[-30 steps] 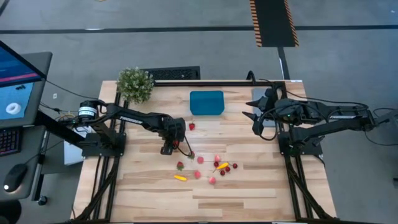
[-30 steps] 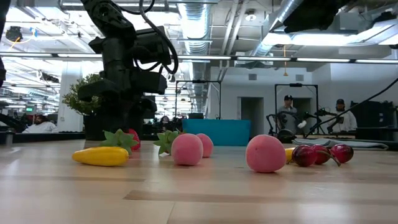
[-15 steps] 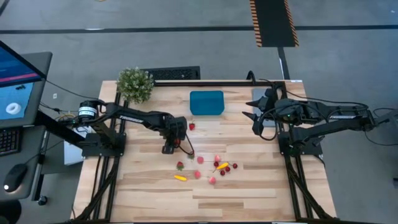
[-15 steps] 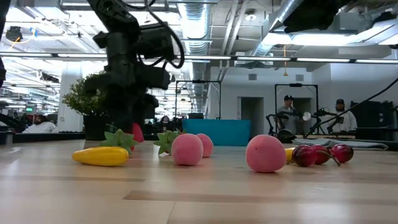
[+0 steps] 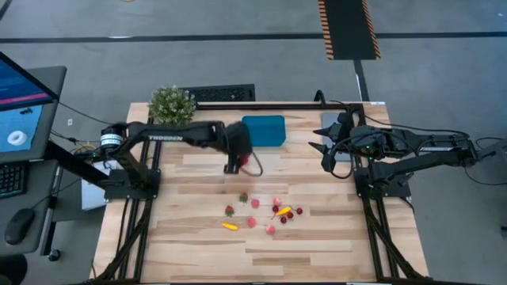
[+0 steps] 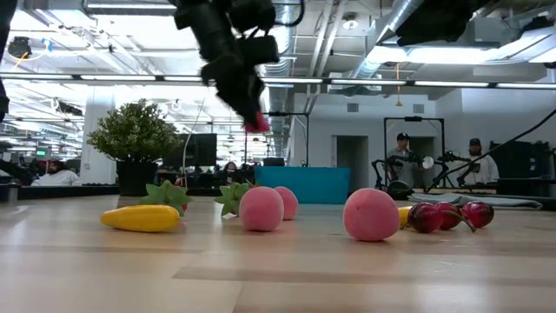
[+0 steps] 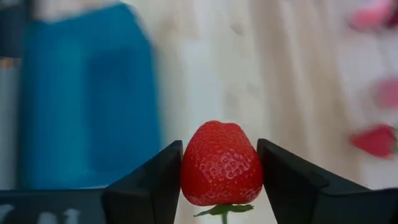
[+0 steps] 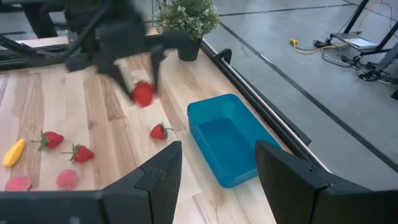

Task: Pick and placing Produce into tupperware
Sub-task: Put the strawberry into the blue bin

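Note:
My left gripper (image 7: 220,163) is shut on a red strawberry (image 7: 221,165) and hangs in the air close to the near-left corner of the teal tupperware (image 5: 263,131). The low view shows the strawberry (image 6: 256,122) well above the table. Another strawberry (image 8: 160,131) lies on the wood just beside the tupperware (image 8: 233,146). The rest of the produce (image 5: 261,214) lies scattered mid-table: strawberries, pink pieces, cherries and yellow pieces. My right gripper (image 8: 217,180) is open and waits by the table's right edge (image 5: 329,146). My left gripper pinches the strawberry by its two opposite sides (image 7: 186,168), one finger on each. The green leafy end (image 7: 224,210) faces back toward the gripper and the pointed end faces away. The fingers (image 6: 234,78) slant down from above. The strawberry is lifted clear of the table.
A potted green plant (image 5: 172,107) stands at the far-left corner. A grey flat plate (image 5: 337,127) lies under the right arm. Bare wood lies along the near edge (image 5: 261,257). People stand in the room beyond the table (image 6: 401,156).
My left gripper has risen from the table with the strawberry between its fingers. It has carried the fruit up and toward the far edge and the tupperware. The strawberry now hangs clear of the wood. The rest of the produce has stayed put.

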Controlling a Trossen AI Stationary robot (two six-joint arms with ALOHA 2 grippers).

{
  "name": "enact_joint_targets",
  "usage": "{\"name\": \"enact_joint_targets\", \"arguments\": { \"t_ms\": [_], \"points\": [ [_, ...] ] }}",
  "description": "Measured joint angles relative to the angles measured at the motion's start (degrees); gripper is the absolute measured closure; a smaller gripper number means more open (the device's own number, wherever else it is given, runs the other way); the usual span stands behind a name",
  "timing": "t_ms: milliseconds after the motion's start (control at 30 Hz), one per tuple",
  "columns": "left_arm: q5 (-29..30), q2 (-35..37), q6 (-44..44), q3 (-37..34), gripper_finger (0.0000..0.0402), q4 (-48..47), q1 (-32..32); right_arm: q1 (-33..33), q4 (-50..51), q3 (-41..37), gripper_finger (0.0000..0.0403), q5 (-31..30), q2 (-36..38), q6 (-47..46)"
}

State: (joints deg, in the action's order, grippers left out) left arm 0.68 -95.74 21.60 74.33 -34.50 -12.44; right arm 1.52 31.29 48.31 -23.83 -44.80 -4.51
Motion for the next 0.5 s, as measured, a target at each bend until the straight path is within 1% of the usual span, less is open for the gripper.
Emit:
{"name": "enact_joint_targets", "arguments": {
  "t_ms": [200,500],
  "points": [
    [0.1,0.0,3.6,4.8,0.0214,3.3,-5.9,0.0,0.0,0.0,0.0178,0.0,0.0,0.0],
    [-2.0,-0.8,5.8,5.2,0.0216,6.8,-12.0,0.0,0.0,0.0,0.0178,0.0,0.0,0.0]
  ]
}}
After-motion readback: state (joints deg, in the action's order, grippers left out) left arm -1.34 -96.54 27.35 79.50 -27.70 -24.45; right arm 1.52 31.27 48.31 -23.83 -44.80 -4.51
